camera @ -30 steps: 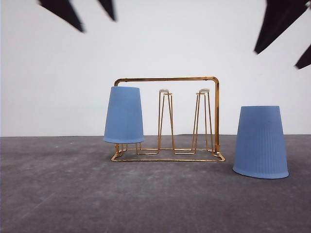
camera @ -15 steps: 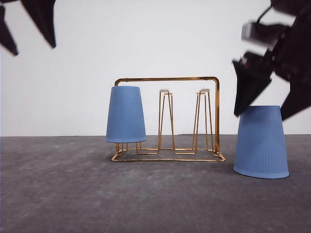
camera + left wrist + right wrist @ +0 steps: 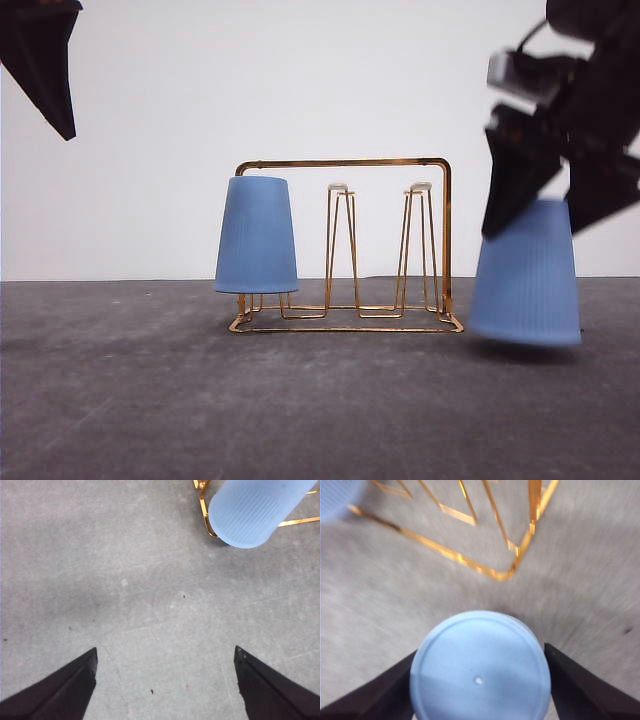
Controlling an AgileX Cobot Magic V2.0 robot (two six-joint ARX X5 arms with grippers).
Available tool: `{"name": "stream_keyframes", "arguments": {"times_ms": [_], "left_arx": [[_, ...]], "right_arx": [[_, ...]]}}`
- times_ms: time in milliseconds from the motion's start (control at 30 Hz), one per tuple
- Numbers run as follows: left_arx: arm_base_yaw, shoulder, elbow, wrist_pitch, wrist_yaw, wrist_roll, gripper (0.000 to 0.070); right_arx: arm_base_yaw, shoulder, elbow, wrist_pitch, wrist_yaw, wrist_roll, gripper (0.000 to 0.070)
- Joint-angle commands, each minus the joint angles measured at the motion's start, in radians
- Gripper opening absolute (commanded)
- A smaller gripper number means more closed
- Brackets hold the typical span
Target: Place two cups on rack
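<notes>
Gold wire rack (image 3: 345, 245) upright toward the far edge of the grey surface (image 3: 200, 400), roughly midway between its left and right edges; arched frame across the top, white-tipped prongs rising inside it. First light-blue cup (image 3: 256, 236) inverted over the leftmost prongs, closed base upward, rim hanging just above the rack's wire base; middle and right prong pairs bare. Same cup seen from the left wrist camera (image 3: 257, 507), ribbed wall lying over the gold base wire.

Second light-blue cup (image 3: 526, 272) also inverted, just right of the rack's right end; rim lifted clear of the surface, a soft shadow beneath it, slightly blurred. Right gripper (image 3: 545, 190) clamped round its upper part, one dark finger on either side of the narrow closed end. From the right wrist camera, round closed base of this cup (image 3: 480, 667) between the two fingertips (image 3: 570, 690), each pressed against its wall; a corner of the rack's base wire (image 3: 510, 570) just beyond, blurred.

Left gripper (image 3: 165, 685) up high over the left edge of the surface, well apart from the rack; fingers spread wide, nothing between them, bare grey surface below; in the front camera just one dark finger (image 3: 40, 60) at the upper left corner.
</notes>
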Motion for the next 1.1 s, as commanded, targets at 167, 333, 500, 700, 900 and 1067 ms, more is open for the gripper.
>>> {"name": "stream_keyframes", "arguments": {"times_ms": [167,333,500,700,900,1067], "left_arx": [[-0.003,0.005,0.01,0.013,0.001,-0.007,0.0515],[-0.003,0.005,0.01,0.015,0.001,-0.007,0.0515],[-0.003,0.005,0.01,0.015,0.001,-0.007,0.0515],[-0.003,0.005,0.01,0.015,0.001,-0.005,0.0515],[-0.003,0.005,0.01,0.016,0.001,-0.005,0.0515],[-0.003,0.005,0.01,0.019,0.001,-0.005,0.0515]], "right_arx": [[0.012,-0.113,0.236,-0.088,-0.018,-0.039,0.0346],[0.039,-0.115,0.3,-0.08,-0.028,-0.048,0.0362],[0.071,-0.053,0.3,-0.026,-0.015,-0.04,0.0365],[0.078,0.084,0.3,0.06,0.016,-0.038,0.0366],[0.078,0.227,0.3,0.08,0.017,-0.033,0.0366],[0.081,0.298,0.3,0.127,0.017,-0.032,0.0402]]}}
